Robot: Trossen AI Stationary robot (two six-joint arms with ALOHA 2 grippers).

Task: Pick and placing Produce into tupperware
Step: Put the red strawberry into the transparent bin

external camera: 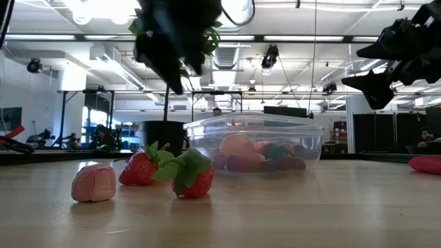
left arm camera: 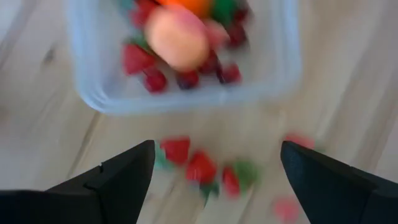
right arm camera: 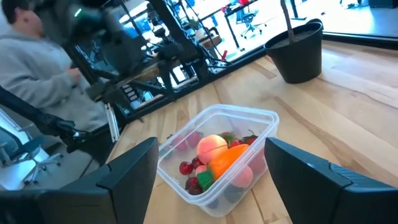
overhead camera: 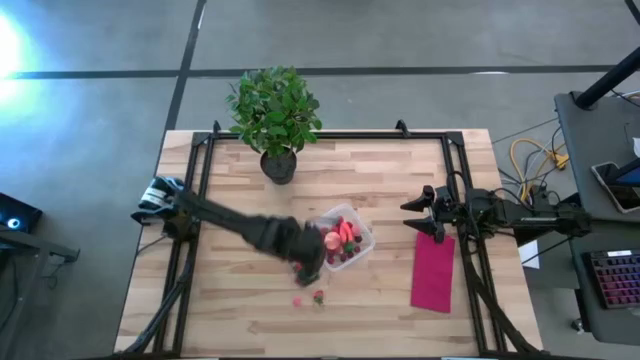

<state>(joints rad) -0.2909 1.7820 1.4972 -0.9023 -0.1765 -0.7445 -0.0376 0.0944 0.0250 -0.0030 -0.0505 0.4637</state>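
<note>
The clear tupperware (overhead camera: 357, 243) stands at the table's middle and holds red berries, a round pink-orange fruit (left arm camera: 177, 38) and an orange piece (right arm camera: 225, 158). Several strawberries with green tops (external camera: 138, 169) (external camera: 193, 177) and a pink fruit (external camera: 94, 183) lie loose on the wood near the tupperware's near side. My left gripper (overhead camera: 310, 264) hangs open and empty above these loose fruits (left arm camera: 202, 167), beside the tupperware's near-left corner. My right gripper (overhead camera: 412, 215) waits open and raised to the right of the tupperware (right arm camera: 217, 155), over the magenta cloth's far end.
A potted leafy plant (overhead camera: 275, 115) stands at the far edge, behind the tupperware. A flat magenta cloth (overhead camera: 433, 272) lies on the right. A person in grey (right arm camera: 43, 68) sits beyond the table's left side. Bare wood lies along the near edge (overhead camera: 240, 320).
</note>
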